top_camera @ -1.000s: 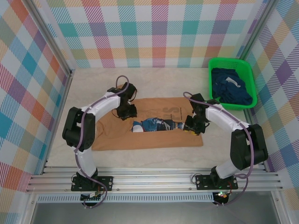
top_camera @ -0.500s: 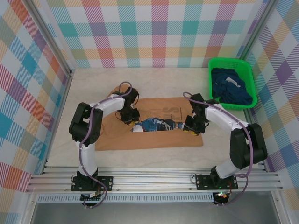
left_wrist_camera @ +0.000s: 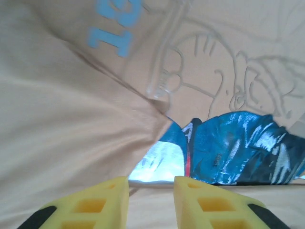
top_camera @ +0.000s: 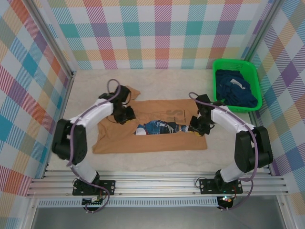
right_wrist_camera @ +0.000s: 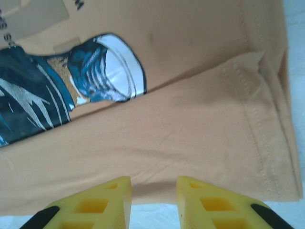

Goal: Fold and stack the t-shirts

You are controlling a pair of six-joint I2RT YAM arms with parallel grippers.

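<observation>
pale table, bright checked walls. the tan-orange t-shirt lies right under both grippers. the left gripper has its fingers a little apart, holding nothing. the right gripper is the same, over the shirt's edge. navy t-shirts sit in a green basket, well beyond the right gripper.

Blue digits (perhaps 181, tilted) stand on the tan-orange t-shirt.

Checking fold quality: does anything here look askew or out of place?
The tan-orange t-shirt is askew at its left end: a flap of cloth pokes past the top edge, while its right end lies square.
</observation>
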